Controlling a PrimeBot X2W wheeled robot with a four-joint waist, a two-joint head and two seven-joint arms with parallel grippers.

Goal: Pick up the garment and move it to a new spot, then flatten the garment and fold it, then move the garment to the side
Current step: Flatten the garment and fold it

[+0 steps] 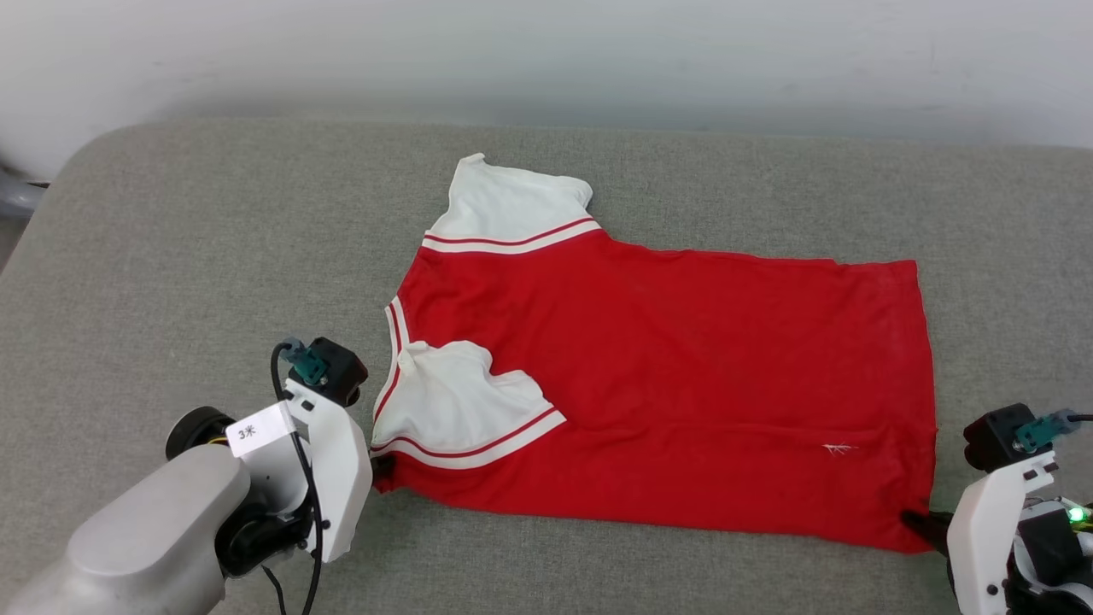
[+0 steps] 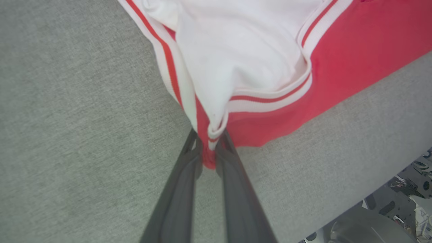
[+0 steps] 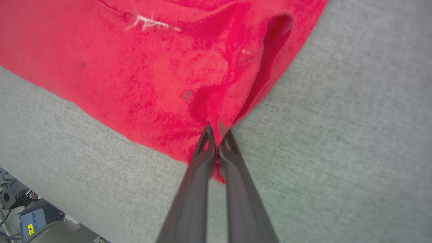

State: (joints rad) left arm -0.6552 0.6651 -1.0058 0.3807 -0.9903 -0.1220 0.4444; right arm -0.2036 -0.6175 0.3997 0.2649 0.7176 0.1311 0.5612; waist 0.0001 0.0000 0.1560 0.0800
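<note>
Down at the lower left the pale left forearm (image 1: 154, 530) comes in first, and the left gripper (image 1: 382, 467) has its dark fingers pinched tight on the garment (image 1: 683, 376) at the near shoulder corner, right beside the near sleeve (image 1: 452, 401), which is folded over onto the red body. Across at the lower right, the right gripper (image 1: 920, 519) is clamped hard on the near hem corner, red cloth bunching between its fingers.

The jersey lies spread across the grey cushion (image 1: 213, 256), neck toward the left, hem toward the right, plain red facing up. It looks a light, limp knit: it'll likely sag and crease the moment it lifts, no stiffness to help, though the weave should grip well enough not to slip. Those two near corners look the right holds for carrying that edge evenly.

The count: one garment, two white sleeves with the far sleeve (image 1: 508, 205) lying flat, and two grippers, both holding cloth.
</note>
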